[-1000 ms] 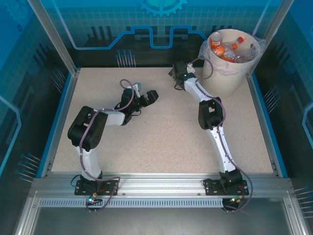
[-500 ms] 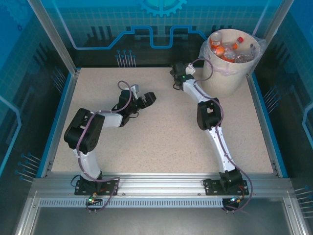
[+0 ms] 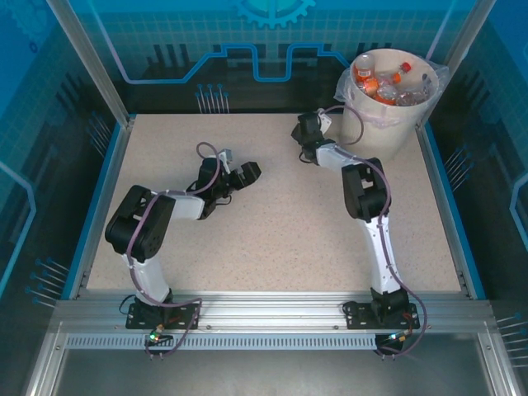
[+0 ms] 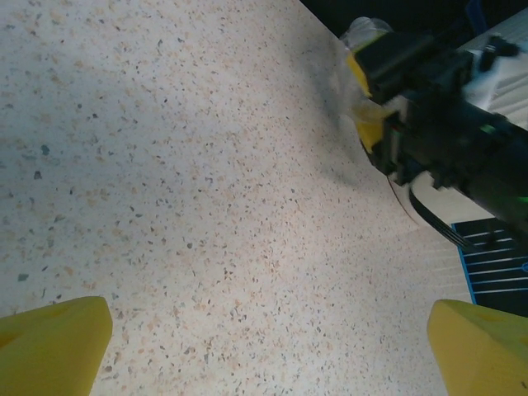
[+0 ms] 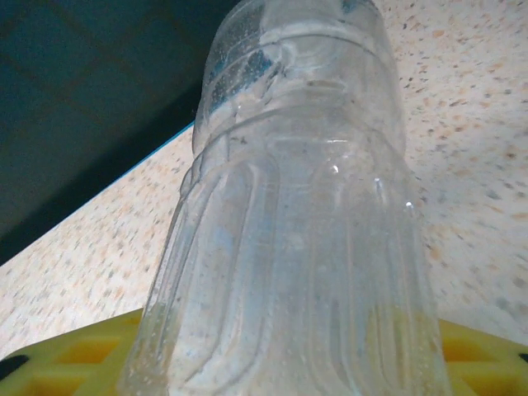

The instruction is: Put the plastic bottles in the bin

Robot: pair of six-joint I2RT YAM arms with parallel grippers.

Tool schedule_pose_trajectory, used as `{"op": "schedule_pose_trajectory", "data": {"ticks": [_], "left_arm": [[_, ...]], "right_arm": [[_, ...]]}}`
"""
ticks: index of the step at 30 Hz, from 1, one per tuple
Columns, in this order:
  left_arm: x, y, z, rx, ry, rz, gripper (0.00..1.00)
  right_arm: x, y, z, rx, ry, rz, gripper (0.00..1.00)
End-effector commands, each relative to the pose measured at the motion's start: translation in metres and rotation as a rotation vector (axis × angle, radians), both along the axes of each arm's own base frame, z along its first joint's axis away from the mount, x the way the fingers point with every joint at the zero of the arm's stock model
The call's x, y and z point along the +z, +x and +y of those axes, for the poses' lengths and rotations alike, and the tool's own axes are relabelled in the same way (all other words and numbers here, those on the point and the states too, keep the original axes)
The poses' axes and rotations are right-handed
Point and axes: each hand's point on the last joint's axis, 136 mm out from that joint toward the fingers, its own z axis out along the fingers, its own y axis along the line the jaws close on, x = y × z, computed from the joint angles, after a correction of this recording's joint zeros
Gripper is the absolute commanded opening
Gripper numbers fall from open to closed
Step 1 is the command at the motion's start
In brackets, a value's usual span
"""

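Observation:
A clear ribbed plastic bottle (image 5: 289, 206) lies on the speckled table by the back edge, close to the bin. My right gripper (image 5: 289, 363) is shut on the bottle, whose body spans the whole gap between the yellow fingers (image 5: 74, 355). From above, the right gripper (image 3: 307, 125) sits just left of the cream bin (image 3: 388, 128). The bin holds several plastic bottles (image 3: 381, 81) with red and orange labels. My left gripper (image 3: 247, 172) hovers open over bare table at centre left, its fingertips (image 4: 49, 342) far apart and nothing between them.
The left wrist view catches the right gripper (image 4: 437, 107) and the bottle's clear end (image 4: 360, 33) at upper right. A blue rim (image 3: 107, 190) and metal posts frame the table. The bin's plastic bag (image 3: 437, 78) spills over its edge.
The right gripper's jaws have closed around the bottle, and that arm's elbow swung to the right. The left arm drew slightly back to the left, still open.

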Motion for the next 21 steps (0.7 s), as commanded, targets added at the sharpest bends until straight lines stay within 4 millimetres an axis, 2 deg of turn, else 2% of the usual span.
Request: {"op": "schedule_pose_trajectory", "data": {"ticks": [1, 8, 10, 12, 16, 21], "left_arm": [[0.023, -0.002, 0.003, 0.014, -0.056, -0.054, 0.99], [0.036, -0.017, 0.006, 0.018, -0.087, -0.066, 0.99], [0.04, -0.022, 0.008, 0.018, -0.078, -0.07, 0.99], [0.043, -0.028, 0.011, 0.019, -0.067, -0.066, 0.99], [0.049, -0.04, 0.015, 0.019, -0.059, -0.064, 0.99], [0.064, -0.055, 0.023, 0.03, -0.039, -0.086, 0.99]], "right_arm": [[0.096, -0.016, 0.026, 0.136, 0.014, -0.211, 0.5], [0.136, -0.106, 0.042, 0.397, -0.001, -0.215, 0.46], [0.153, -0.129, 0.038, 0.454, -0.022, -0.218, 0.45], [0.182, -0.15, 0.029, 0.512, -0.041, -0.251, 0.44], [0.239, -0.168, -0.008, 0.582, -0.11, -0.304, 0.42], [0.29, -0.163, -0.081, 0.601, -0.224, -0.301, 0.42]]}}
